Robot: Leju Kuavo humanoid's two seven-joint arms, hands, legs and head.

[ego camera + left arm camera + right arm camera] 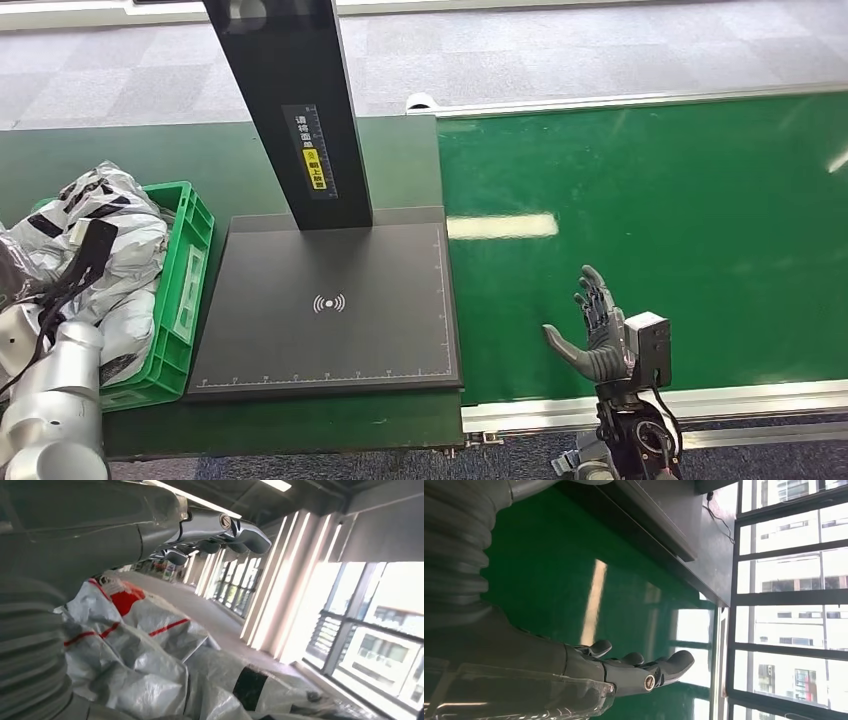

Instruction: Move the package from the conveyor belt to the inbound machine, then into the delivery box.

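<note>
The belt [650, 200] is bright green with pale glare streaks and a silver rim. The bench [200, 160] beside it is a darker, duller green. The machine [330, 310] has a matt black plate with a white wireless mark and fine white ruler ticks along two edges; its black post [290, 100] bears a white scale and a yellow label. The box [180, 290] is vivid green. The packages [110, 230] in it are silvery grey with black bands; in the left wrist view they [150, 650] also show red stripes and a red patch. The right hand [600, 335] is dark grey, its fingers [595, 295] darker. The left arm [50, 410] is silver. The floor [500, 50] is grey, chequered.
</note>
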